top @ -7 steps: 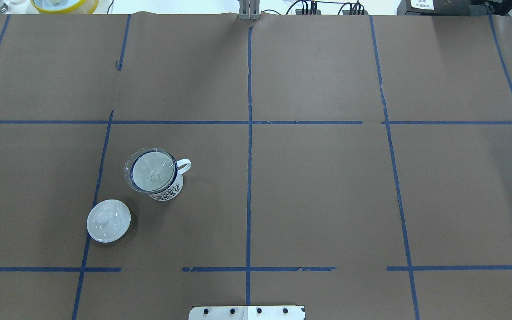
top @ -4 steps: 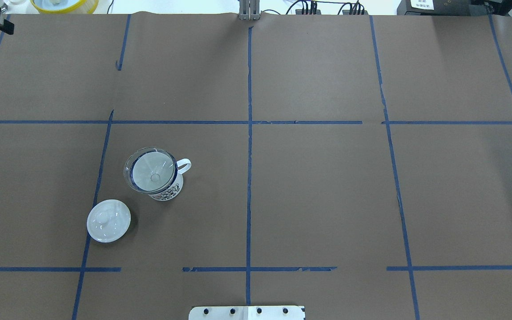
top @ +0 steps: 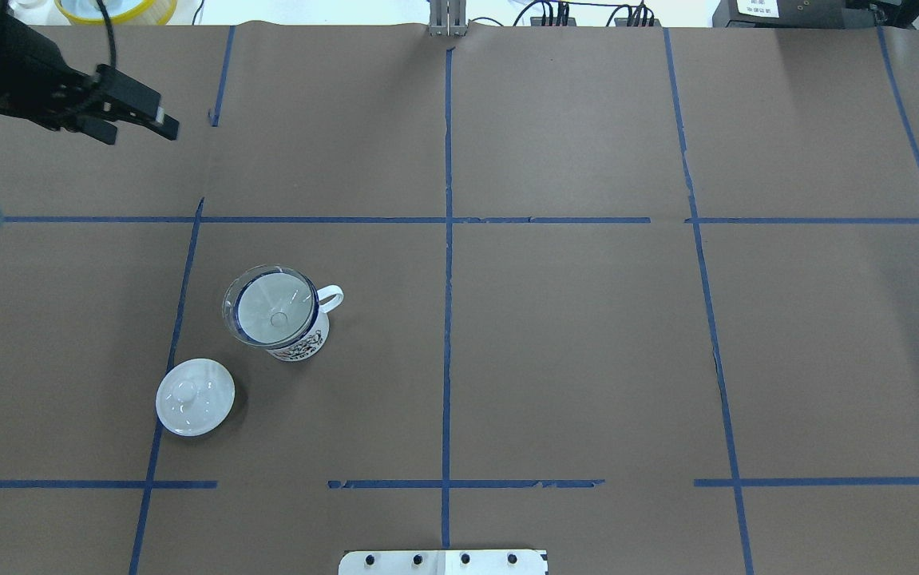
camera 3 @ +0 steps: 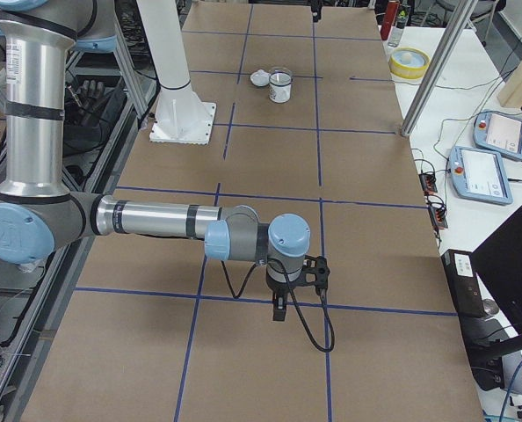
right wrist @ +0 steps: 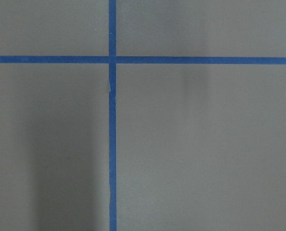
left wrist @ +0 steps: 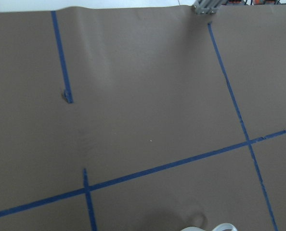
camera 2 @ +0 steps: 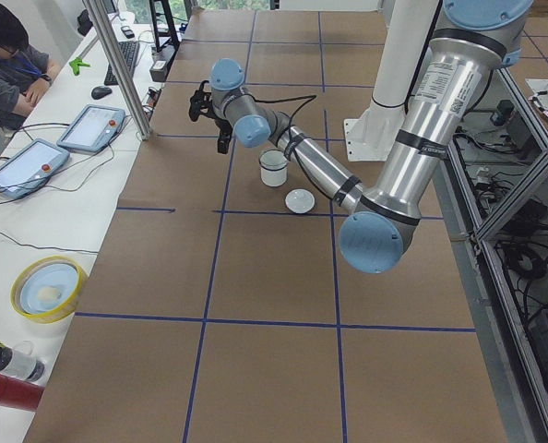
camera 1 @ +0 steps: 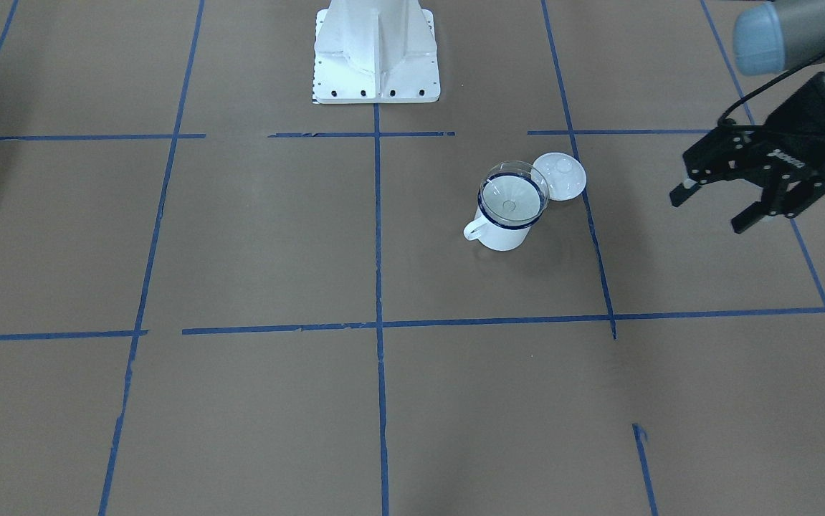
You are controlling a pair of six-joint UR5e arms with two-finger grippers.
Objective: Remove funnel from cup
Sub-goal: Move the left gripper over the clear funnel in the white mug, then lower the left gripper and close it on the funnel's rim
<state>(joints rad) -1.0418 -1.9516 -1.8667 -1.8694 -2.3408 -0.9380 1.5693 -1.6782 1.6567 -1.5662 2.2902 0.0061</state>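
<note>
I counted one clear funnel [top: 271, 307], one white enamel cup [top: 301, 340] and one white knobbed lid [top: 196, 397] on the table [top: 587, 359]. There were two grippers: one left gripper [camera 1: 707, 213] and one right gripper [camera 3: 279, 311]. The side bench [camera 2: 34, 221] held two teach pendants [camera 2: 91, 127] [camera 2: 20, 168] and one yellow-rimmed bowl [camera 2: 48, 288]. One operator [camera 2: 6, 65] was present.

Brown paper [right wrist: 205, 144] — crossed blue tape [right wrist: 112, 144]
</note>
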